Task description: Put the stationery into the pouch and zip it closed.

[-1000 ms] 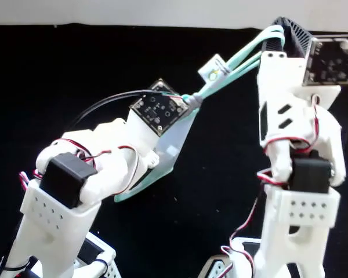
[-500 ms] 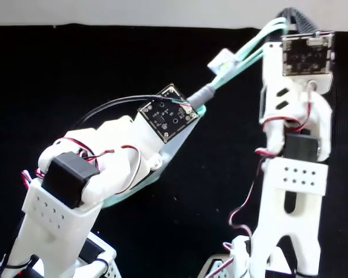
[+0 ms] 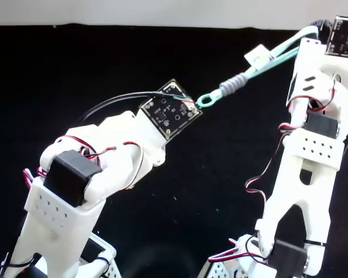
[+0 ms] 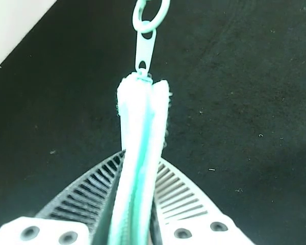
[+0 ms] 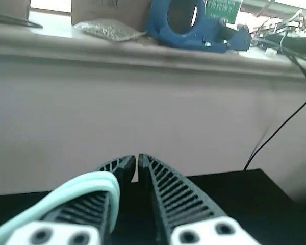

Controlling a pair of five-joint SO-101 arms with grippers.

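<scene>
My left gripper (image 4: 140,158) is shut on the pouch (image 4: 140,122), a pale pouch with a teal zipper, held edge-on between the ribbed fingers (image 4: 86,191). The zipper pull (image 4: 144,48) sits at the pouch's end with a teal ring (image 4: 150,15) on it. From that ring (image 3: 206,99) a grey coil (image 3: 235,84) and a teal strap (image 3: 275,54) stretch up to the right arm (image 3: 313,116). My right gripper (image 5: 137,159) is raised at the back right, shut, with the teal strap (image 5: 86,185) looped over one finger. No stationery is visible.
A black cloth (image 3: 75,69) covers the table up to a white wall (image 3: 133,11) at the back. Beyond the wall, a ledge (image 5: 143,51) carries a blue part (image 5: 194,23) and boxes. A black cable (image 5: 280,127) hangs down the wall.
The right arm has swung up and to the right, drawing the strap and coil out straight. The pouch body that hung below the left wrist is now hidden behind that wrist.
</scene>
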